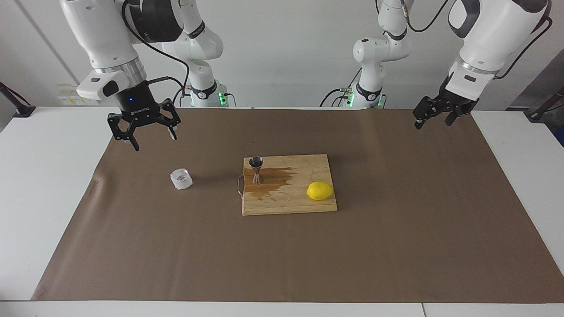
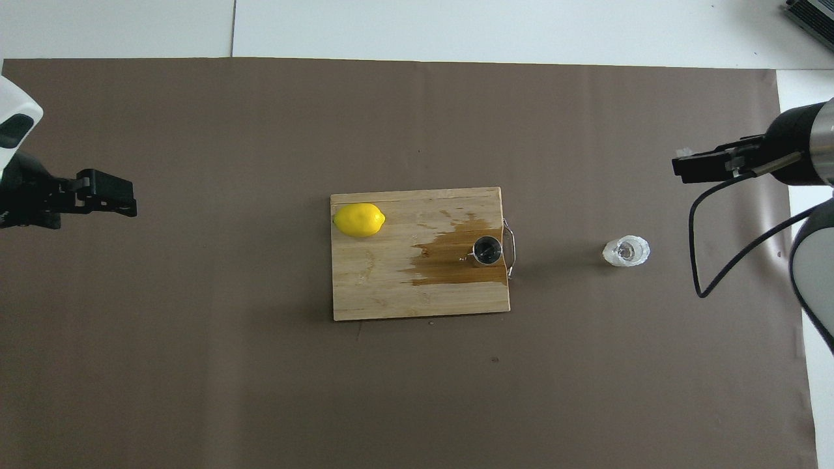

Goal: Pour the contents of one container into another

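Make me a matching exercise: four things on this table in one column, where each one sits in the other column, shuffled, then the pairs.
Things:
1. steel jigger
2. lemon
3. glass tumbler
4. right gripper

Places:
A. on the brown mat, off the cutting board, toward the right arm's end of the table
B. on the board's dry part, toward the left arm's end
C. up in the air over the mat, open, holding nothing
D. upright on the board's wet patch, at the end with the metal handle

Pairs: 1-D, 2-B, 3-A, 4-C
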You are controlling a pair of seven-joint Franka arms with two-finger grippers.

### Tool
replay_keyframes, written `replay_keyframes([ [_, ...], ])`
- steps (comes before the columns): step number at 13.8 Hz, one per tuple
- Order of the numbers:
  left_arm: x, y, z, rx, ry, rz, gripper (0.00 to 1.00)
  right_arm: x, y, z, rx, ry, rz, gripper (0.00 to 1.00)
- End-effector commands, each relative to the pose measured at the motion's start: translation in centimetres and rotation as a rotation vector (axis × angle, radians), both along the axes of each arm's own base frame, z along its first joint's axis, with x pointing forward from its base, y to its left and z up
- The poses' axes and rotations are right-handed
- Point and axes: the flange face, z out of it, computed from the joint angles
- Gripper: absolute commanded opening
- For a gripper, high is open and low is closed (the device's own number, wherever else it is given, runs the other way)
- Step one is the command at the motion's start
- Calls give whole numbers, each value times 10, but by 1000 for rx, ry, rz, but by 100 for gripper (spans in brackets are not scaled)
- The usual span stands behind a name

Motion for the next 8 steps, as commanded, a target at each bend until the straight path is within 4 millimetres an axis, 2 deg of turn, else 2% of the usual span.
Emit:
replay_keyframes([
  [1,-10,3,2,-7,6,6,100,-13,9,10,-16,39,-193,100],
  [3,-10,3,2,-7,5,6,100,-26,12,21,-5,79,-276,100],
  [5,-10,3,2,-7,5,6,100,-46,16,17,-8,137,-348,100],
  [7,-10,3,2,-7,5,6,100,-50,15,15,-8,151,-371,100],
  [8,-10,3,2,-7,5,6,100,-46,9,17,-16,150,-367,100],
])
